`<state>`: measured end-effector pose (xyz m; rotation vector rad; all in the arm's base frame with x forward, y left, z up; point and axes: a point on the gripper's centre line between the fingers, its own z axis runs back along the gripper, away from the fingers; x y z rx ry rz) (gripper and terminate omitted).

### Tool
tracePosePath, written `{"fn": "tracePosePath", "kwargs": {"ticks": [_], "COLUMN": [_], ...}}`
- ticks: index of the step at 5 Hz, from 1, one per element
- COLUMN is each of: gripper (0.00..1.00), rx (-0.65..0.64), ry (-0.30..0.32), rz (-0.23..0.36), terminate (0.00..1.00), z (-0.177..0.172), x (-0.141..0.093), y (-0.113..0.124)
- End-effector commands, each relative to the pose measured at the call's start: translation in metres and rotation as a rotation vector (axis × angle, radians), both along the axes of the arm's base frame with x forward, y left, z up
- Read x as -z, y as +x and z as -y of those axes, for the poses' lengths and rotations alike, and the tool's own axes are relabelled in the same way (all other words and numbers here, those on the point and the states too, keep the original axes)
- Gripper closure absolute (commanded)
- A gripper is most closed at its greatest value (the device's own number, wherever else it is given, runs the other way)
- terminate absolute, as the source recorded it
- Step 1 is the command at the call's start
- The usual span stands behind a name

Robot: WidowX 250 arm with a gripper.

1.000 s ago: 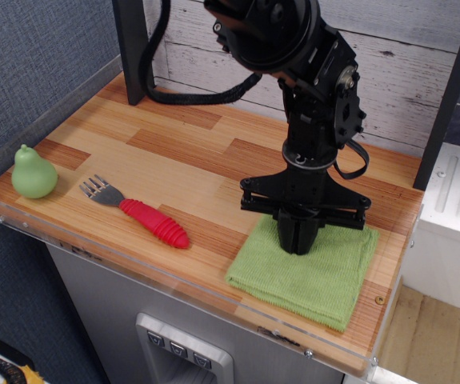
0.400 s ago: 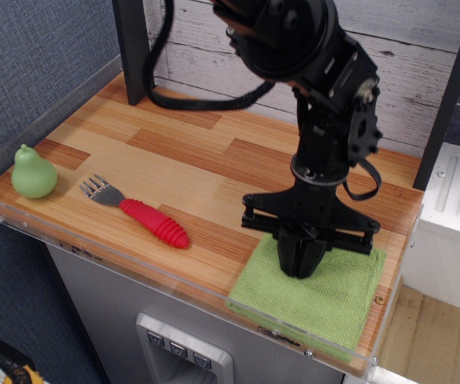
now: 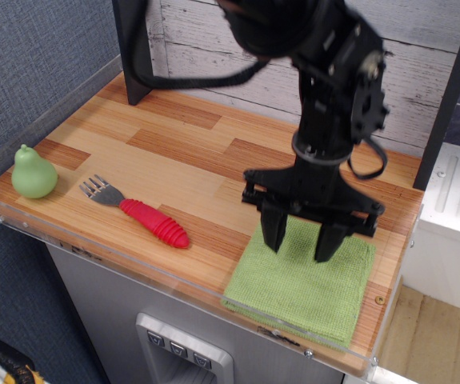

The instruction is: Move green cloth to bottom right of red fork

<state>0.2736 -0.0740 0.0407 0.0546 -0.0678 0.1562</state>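
Observation:
The green cloth [image 3: 306,288] lies flat at the table's front right corner, its front edge at the clear rim. The red fork [image 3: 143,216] lies to its left, tines pointing up-left, red ribbed handle toward the cloth. My gripper [image 3: 302,240] hangs just above the cloth's back part. Its two black fingers [image 3: 274,228] are spread apart and hold nothing.
A pale-green pear [image 3: 33,174] stands at the table's left end. A clear plastic rim [image 3: 134,276] runs along the front edge. A dark post [image 3: 131,48] stands at the back left, another at the back right. A white wood wall is behind.
The gripper was shut on the cloth and slid it toward the front edge. Now it has opened, let go of the cloth and risen slightly.

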Motion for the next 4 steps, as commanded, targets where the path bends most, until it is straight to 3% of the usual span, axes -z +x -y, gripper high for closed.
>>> {"fn": "tracePosePath", "kwargs": {"ticks": [1,3,4], "gripper": [0.0,0.0,0.0], "rx": [0.046,0.082,0.044], "ry": [0.011,0.101,0.082], "rz": [0.074,0.055,0.054], "terminate": [0.0,0.0,0.0], "z": [0.012,-0.018,-0.048], "x": [-0.033,-0.049,-0.054], "y": [0.006,0.023,0.042]}}
